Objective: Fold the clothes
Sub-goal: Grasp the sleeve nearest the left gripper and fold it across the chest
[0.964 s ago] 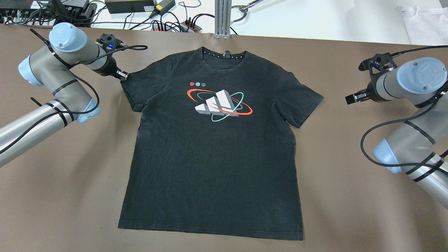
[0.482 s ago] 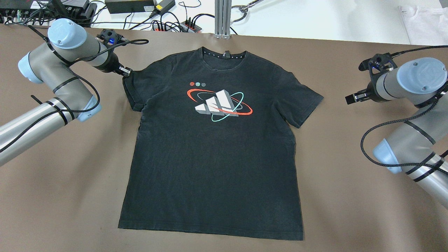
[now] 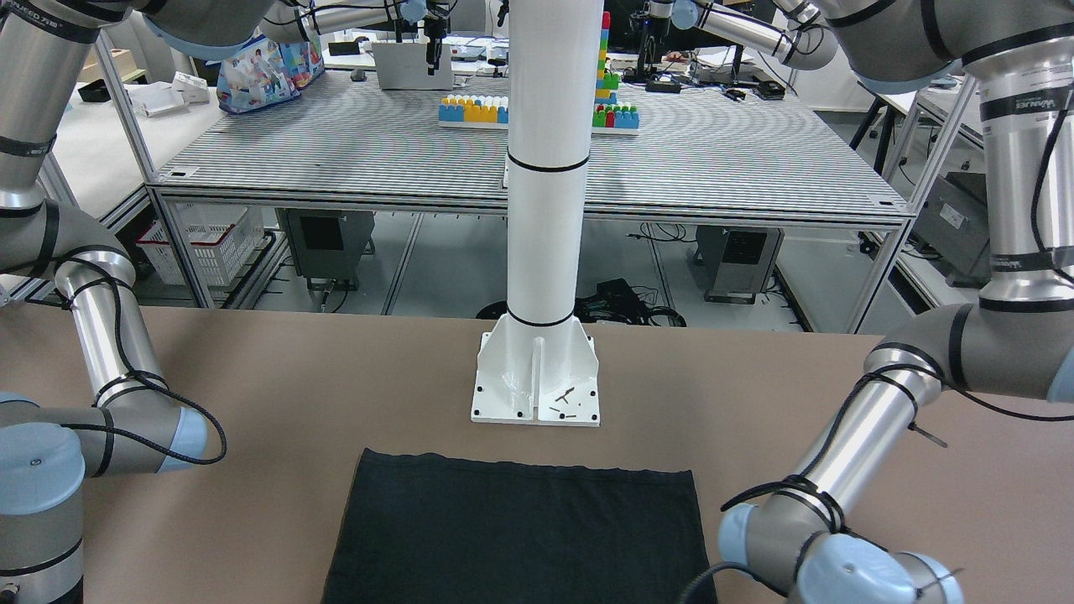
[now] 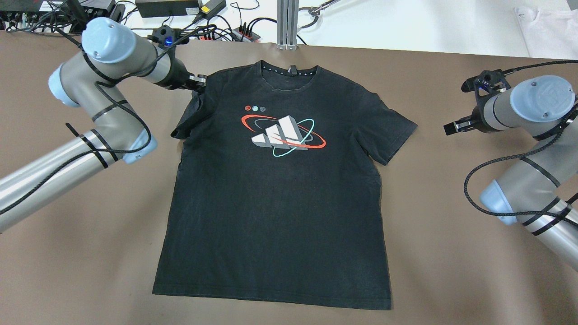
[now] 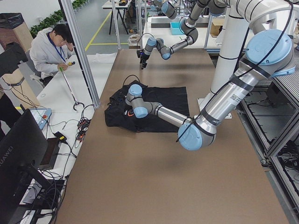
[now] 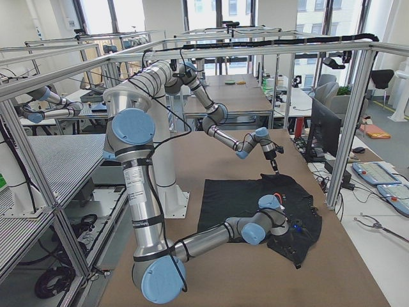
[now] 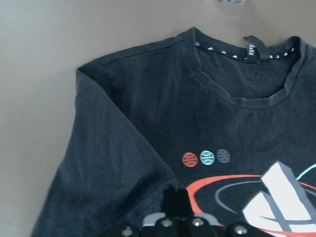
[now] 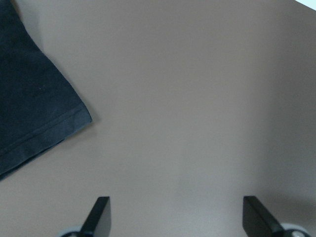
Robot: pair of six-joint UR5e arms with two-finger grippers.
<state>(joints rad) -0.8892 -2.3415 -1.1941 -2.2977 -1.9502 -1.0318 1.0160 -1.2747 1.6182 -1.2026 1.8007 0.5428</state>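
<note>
A black T-shirt (image 4: 275, 203) with a red, white and teal logo lies face up, flat on the brown table (image 4: 90, 253). My left gripper (image 4: 200, 84) is shut on the shirt's left sleeve (image 4: 189, 117) and holds it lifted and drawn inward over the shoulder. In the left wrist view the pinched cloth (image 7: 148, 187) bunches at the fingertips (image 7: 174, 200), with the collar (image 7: 247, 94) beyond. My right gripper (image 4: 451, 127) is open and empty over bare table, to the right of the right sleeve (image 4: 390, 131). That sleeve's corner (image 8: 34, 103) shows in the right wrist view.
Cables and power bricks (image 4: 180, 9) line the far edge. An aluminium post (image 4: 287, 22) stands behind the collar. A white cloth (image 4: 546, 27) lies at the back right. The white column base (image 3: 537, 377) stands near the hem (image 3: 520, 470). An operator (image 5: 53, 46) sits beyond the table.
My left gripper has moved right and slightly toward the far edge, pulling the left sleeve off the table and in over the shirt. The right arm has barely moved.
</note>
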